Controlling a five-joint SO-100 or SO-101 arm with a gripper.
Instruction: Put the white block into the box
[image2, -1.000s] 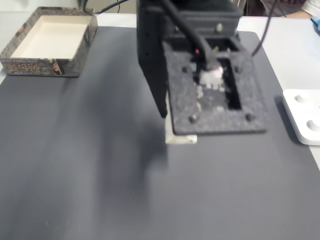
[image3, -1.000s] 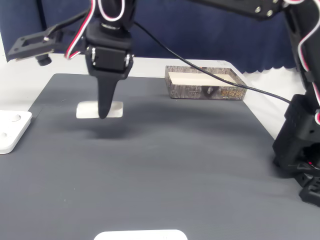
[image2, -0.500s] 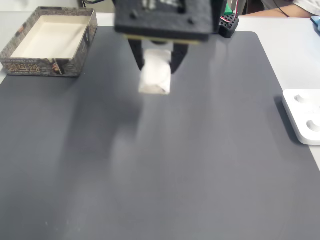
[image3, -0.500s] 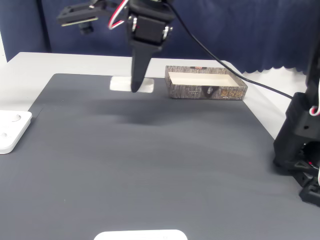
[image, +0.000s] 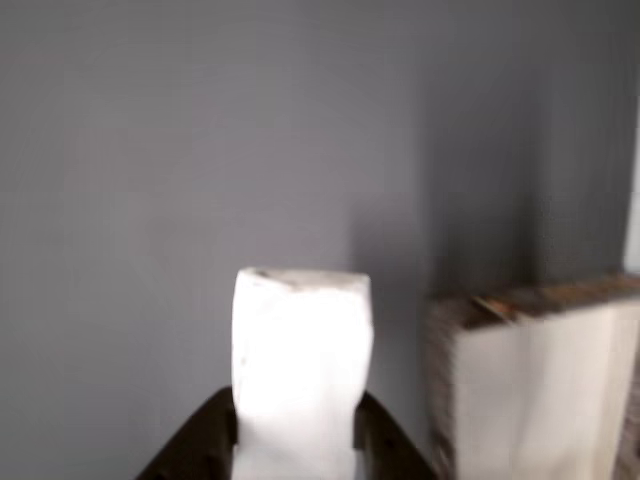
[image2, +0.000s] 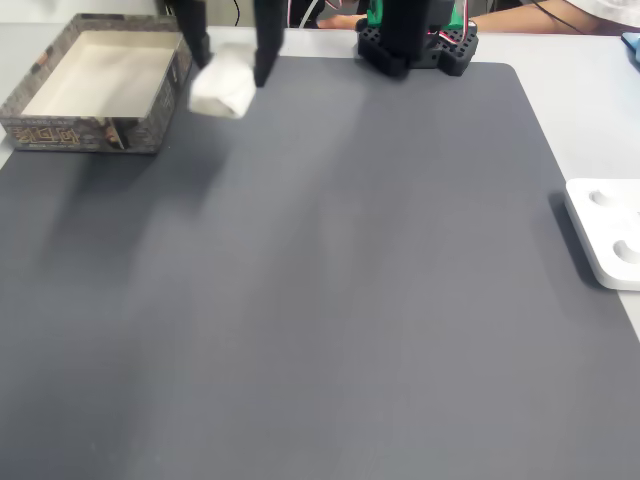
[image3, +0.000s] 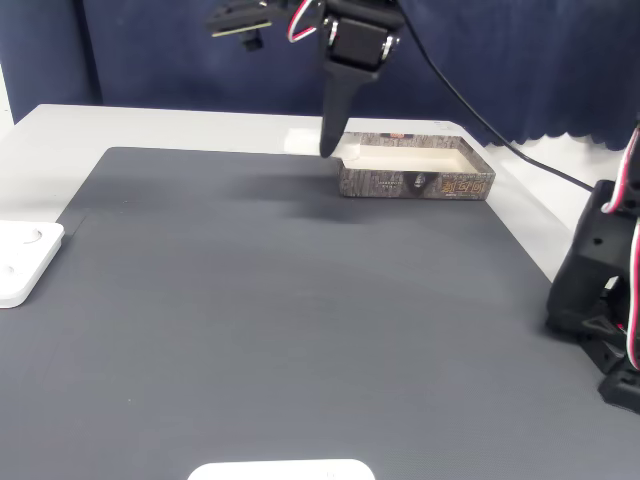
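Observation:
The white block (image2: 222, 92) hangs above the grey mat, pinched between the dark fingers of my gripper (image2: 232, 70), which is shut on it. It hovers just right of the box (image2: 80, 135), close to the box's near corner. In the other view the white block (image: 300, 340) stands up from the gripper (image: 297, 440) at the bottom edge, and the box (image: 520, 300) with its cream inside and speckled rim is to its right. From the side, in a fixed view, the gripper (image3: 327, 148) points down at the left end of the box (image3: 415, 183).
A flat white device with round buttons (image2: 605, 230) lies off the mat's right edge and shows again at the left (image3: 25, 260). The arm's base (image2: 415, 30) stands at the back. Another flat white object (image3: 280, 470) sits at the mat's front edge.
The gripper has lifted the white block off the middle of the mat and carried it toward the box, arriving beside the box's edge.

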